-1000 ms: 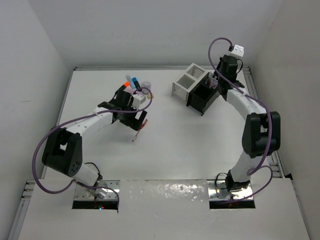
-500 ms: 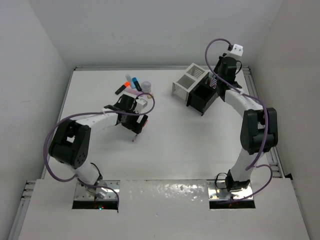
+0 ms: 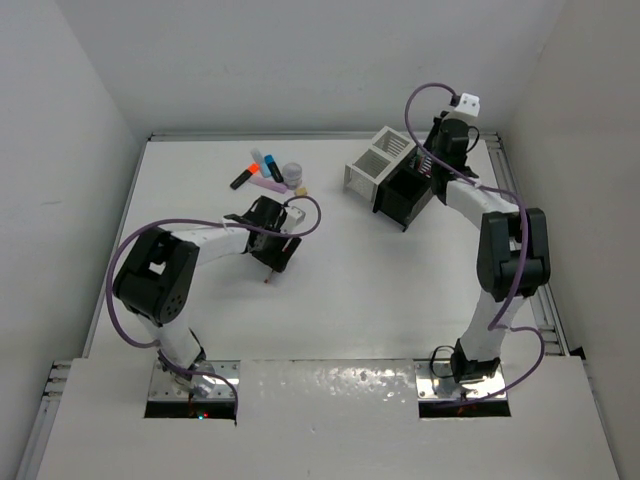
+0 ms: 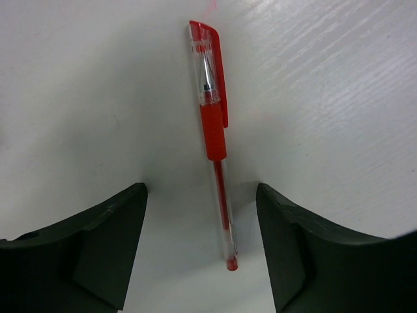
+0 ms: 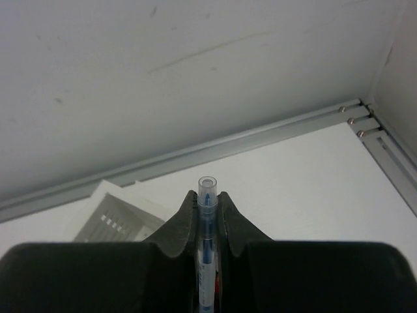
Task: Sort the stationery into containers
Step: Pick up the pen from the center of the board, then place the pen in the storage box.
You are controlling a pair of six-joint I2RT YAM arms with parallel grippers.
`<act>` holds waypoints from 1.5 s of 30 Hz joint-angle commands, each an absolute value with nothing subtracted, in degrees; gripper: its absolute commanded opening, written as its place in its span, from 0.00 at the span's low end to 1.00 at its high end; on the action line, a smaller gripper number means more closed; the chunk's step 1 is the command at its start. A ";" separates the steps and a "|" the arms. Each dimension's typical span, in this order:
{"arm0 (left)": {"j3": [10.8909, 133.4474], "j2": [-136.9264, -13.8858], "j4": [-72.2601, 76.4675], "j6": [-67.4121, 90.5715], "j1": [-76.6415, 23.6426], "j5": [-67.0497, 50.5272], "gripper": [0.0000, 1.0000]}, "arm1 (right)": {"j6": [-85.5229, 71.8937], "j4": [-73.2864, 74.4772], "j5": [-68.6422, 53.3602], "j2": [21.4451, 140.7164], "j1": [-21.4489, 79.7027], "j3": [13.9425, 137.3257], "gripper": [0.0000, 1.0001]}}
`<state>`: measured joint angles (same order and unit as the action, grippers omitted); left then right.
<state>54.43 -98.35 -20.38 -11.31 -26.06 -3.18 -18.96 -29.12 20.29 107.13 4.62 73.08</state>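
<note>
A red pen (image 4: 215, 130) lies flat on the white table, and only its tip (image 3: 267, 279) shows from above. My left gripper (image 4: 202, 195) (image 3: 277, 246) is down over the pen, open. One dark finger stands on each side of the pen's rear end, neither touching it. My right gripper (image 5: 207, 199) (image 3: 433, 160) is shut on a clear pen with blue ink (image 5: 207, 184), held roughly level above the containers. These are a white box (image 3: 368, 165) (image 5: 111, 218) and a black box (image 3: 405, 197), joined together at the back right.
At the back left lie loose items: an orange-capped highlighter (image 3: 243, 176), a blue one (image 3: 271, 166), a pink one (image 3: 268, 185), a greyish tape roll (image 3: 292, 172) and a small tan eraser (image 3: 301, 189). A metal rail (image 5: 247, 140) runs along the table's back edge.
The left gripper has swung toward the near side, away from the highlighters, and settled over the red pen with its jaws narrower. The right gripper has edged slightly left, still holding its pen.
</note>
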 commanded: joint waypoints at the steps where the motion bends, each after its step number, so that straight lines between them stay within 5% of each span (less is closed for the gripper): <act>1: 55.99 -99.05 -17.93 -10.46 -26.63 -1.32 0.64 | -16.97 -33.13 17.93 109.51 4.83 70.76 0.00; 8: 55.99 -100.90 -17.40 -10.55 -26.81 -0.26 0.52 | -16.09 -33.49 13.98 108.81 4.92 68.56 0.08; 11: 56.43 -101.51 -17.49 -10.28 -26.89 -0.53 0.44 | -15.91 -31.83 12.23 107.49 4.83 68.81 0.30; 17: 56.60 -101.95 -17.58 -10.28 -27.16 -1.41 0.11 | -14.68 -27.43 11.34 102.76 4.92 70.13 0.62; 21: 56.60 -102.22 -17.84 -10.20 -27.42 -1.23 0.00 | -14.76 -24.88 10.12 98.01 5.01 70.40 0.68; 28: 63.88 -99.32 -26.00 -12.21 -26.55 -5.52 0.00 | -14.85 -12.76 5.89 90.71 6.06 74.96 0.97; 34: 76.10 -91.68 -31.65 -15.20 -25.66 -13.07 0.00 | -23.44 -3.09 3.35 82.47 9.13 72.79 0.99; 35: 76.55 -90.28 -29.55 -15.38 -25.84 -14.14 0.00 | -24.95 -3.08 1.69 81.40 9.75 71.29 0.93; 37: 76.73 -85.53 -26.65 -15.38 -26.97 -16.60 0.00 | -26.88 -3.51 -1.56 78.77 12.63 68.48 0.72; 39: 76.20 -82.98 -21.22 -13.64 -27.59 -18.01 0.00 | -29.70 -4.21 -3.69 77.35 15.19 64.79 0.28; 40: 75.85 -81.05 -19.62 -12.67 -28.12 -19.67 0.00 | -30.93 -5.70 -4.47 76.65 17.47 63.12 0.26; 41: 75.33 -80.43 -17.34 -11.53 -28.30 -20.47 0.00 | -33.20 -10.85 -7.18 74.81 18.62 59.28 0.30; 42: 75.32 -79.64 -16.79 -9.69 -28.65 -21.78 0.00 | -34.18 -13.60 -8.86 74.01 20.63 57.67 0.53; 44: 75.41 -79.45 -16.52 -8.01 -29.09 -23.63 0.00 | -36.47 -20.37 -12.20 72.69 23.36 55.11 0.81; 45: 75.50 -79.37 -16.61 -7.65 -29.27 -23.64 0.00 | -36.91 -21.87 -12.74 72.69 24.25 54.85 0.81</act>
<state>74.87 -78.96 -19.62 -10.98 -28.25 -19.09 -31.75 -11.62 -6.33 74.46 21.74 56.21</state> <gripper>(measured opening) 0.074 0.777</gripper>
